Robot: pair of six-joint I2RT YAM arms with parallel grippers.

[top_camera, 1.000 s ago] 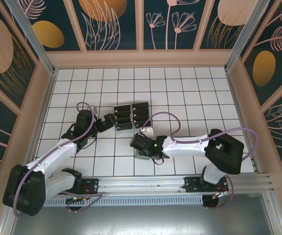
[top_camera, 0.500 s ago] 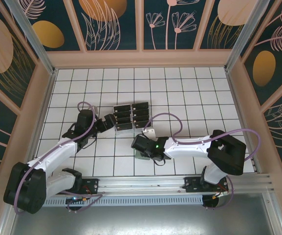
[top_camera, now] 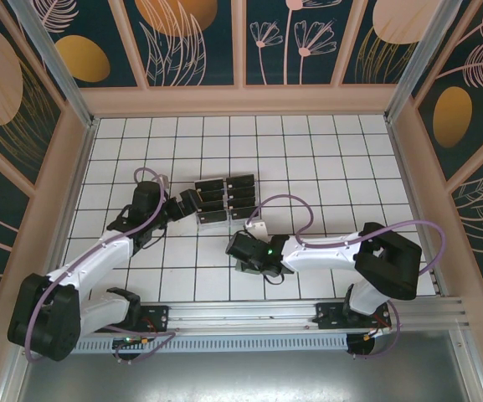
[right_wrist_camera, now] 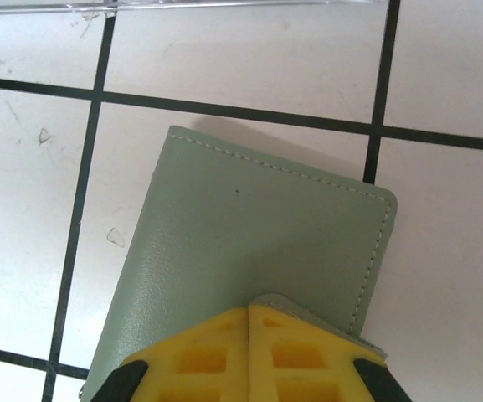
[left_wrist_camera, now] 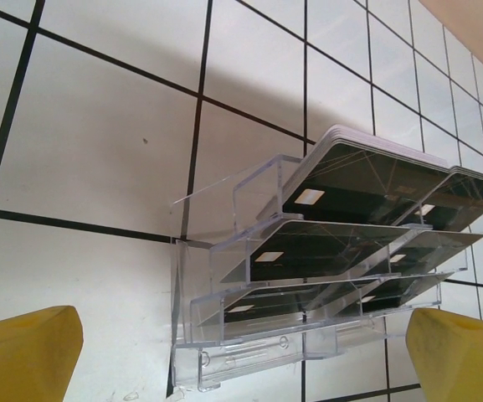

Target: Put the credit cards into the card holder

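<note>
Tiles (left_wrist_camera: 90, 142) | left fingers (left_wrist_camera: 23, 352) wide near rack (left_wrist_camera: 233, 360) | right fingers (right_wrist_camera: 199, 360) closed at card holder (right_wrist_camera: 249, 234) edge

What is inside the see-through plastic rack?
Black credit cards lie in tiers in the clear rack. Lower ones are partly covered by those above, so their count is unclear.

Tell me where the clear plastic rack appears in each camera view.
Top external: clear rack, centre of the table, just ahead of the left claw.
Left wrist: rack in the middle and lower right, between the yellow fingertips.
Right wrist: probably the clear strip along the top edge, beyond the card holder.
Shared landmark: black grid lines on white tiles.
</note>
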